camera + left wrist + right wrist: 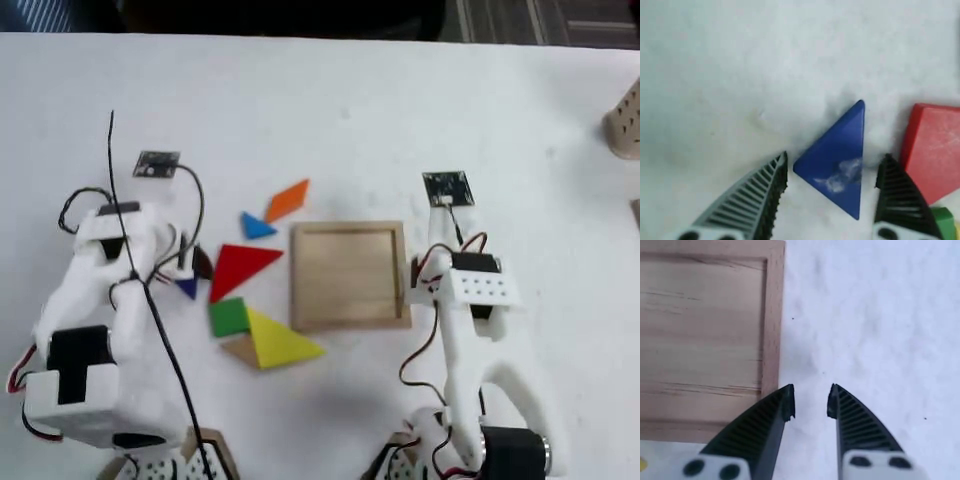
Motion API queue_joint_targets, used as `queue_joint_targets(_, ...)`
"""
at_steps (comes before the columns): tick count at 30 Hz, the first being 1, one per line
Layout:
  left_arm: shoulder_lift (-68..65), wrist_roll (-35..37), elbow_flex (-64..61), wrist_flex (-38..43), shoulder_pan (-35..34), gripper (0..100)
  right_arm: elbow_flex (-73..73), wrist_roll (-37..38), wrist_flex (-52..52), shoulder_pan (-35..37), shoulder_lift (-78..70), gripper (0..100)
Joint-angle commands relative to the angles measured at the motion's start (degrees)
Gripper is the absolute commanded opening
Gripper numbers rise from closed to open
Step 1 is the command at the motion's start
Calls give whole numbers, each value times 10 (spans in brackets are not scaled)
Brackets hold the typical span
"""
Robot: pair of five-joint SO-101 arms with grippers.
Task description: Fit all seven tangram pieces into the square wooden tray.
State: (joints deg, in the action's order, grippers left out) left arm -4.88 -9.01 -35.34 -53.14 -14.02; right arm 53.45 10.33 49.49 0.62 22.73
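White tabletop point(330, 110), dark background point(250, 12) behind, wooden tray point(350, 275) central

Left pincer point(834, 161) and right pincer point(810, 392) both stand parted.

beside the square wooden tray point(350, 229) lie a red triangle point(238, 270), yellow triangle point(280, 342), green square point(229, 317), orange parallelogram point(288, 199), light-blue triangle point(256, 227), dark-blue triangle point(837, 157).

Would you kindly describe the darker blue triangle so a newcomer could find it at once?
From the square wooden tray, go past the red triangle beside it. Just beyond, the dark blue triangle lies inside the open left gripper. The other blue triangle, by the orange piece, is lighter.
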Motion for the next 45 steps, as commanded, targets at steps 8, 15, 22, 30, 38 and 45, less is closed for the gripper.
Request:
queue_joint_targets(8,2,-10,31,-5,28,198,-4,4,-12,-6,22,112)
queue_joint_targets(15,7,-10,27,-8,28,195,-6,4,-12,-8,22,112)
queue_joint_targets(22,7,-3,69,-69,25,195,-7,2,-19,-45,26,111)
queue_joint_targets(30,7,40,147,-144,9,195,-7,2,-20,-50,26,111)
queue_joint_targets(38,7,8,128,-135,15,229,-7,5,-20,-50,26,112)
queue_joint_targets(45,39,-2,4,13,3,302,-7,5,-20,-51,26,112)
